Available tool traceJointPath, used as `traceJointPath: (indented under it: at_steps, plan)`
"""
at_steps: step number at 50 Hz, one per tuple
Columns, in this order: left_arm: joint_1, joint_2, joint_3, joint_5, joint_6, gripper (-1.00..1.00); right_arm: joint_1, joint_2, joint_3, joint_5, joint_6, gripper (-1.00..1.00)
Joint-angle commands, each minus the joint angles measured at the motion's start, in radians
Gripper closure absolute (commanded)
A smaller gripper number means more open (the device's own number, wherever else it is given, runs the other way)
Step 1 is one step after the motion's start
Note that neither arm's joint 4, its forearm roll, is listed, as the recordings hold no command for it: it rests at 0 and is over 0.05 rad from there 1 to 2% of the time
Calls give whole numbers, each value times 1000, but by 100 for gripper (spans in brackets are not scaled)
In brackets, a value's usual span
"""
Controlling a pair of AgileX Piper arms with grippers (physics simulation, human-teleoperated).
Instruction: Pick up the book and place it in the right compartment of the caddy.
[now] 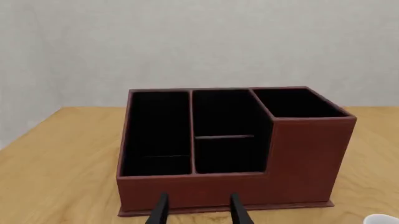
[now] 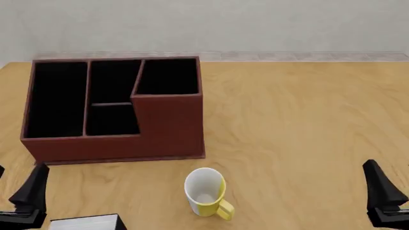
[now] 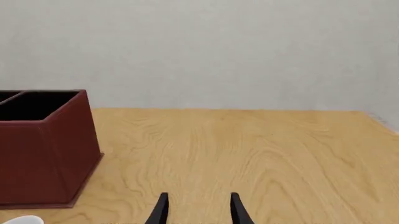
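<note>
Book (image 2: 86, 222) upright at the surface's (image 2: 300, 124) near-left edge.
Both claws, left (image 1: 198, 211) and right (image 3: 198, 210), spread, holding nothing; caddy (image 2: 167, 127) far-left.

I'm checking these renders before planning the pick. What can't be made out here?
- Book: front view, cut off by the bottom edge; only the white page edges and the black cover's edge show.
- Mug: left wrist view, just a white sliver at the corner.
- Caddy: right wrist view, cropped by the edge; its right compartment floor is lost in black lining.
</note>
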Motion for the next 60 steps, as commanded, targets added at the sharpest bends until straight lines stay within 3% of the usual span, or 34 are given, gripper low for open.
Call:
traceJointPath:
  at_steps: [1, 19, 20, 26, 33, 46, 50, 60]
  plan:
    - [-11, 7, 0, -6, 6, -100, -14, 18, 50, -64, 6, -100]
    - [-78, 0, -22, 34, 86, -100, 17, 0, 40, -36, 0, -100]
    - [-120, 0, -63, 87, 88, -100, 22, -2, 35, -33, -1, -100]
    - [-151, -1, -135, 194, 110, -100, 29, 1, 28, -33, -2, -100]
    - [-182, -1, -243, 351, 200, -100, 36, -1, 24, -32, 1, -100]
    - [-263, 35, -351, 613, 345, -100, 57, -2, 12, -23, -5, -100]
    - [-267, 57, -362, 667, 425, -100, 63, -2, 9, -19, -8, -100]
    - [-272, 114, -419, 780, 482, -100, 76, -3, 3, -15, -11, -100]
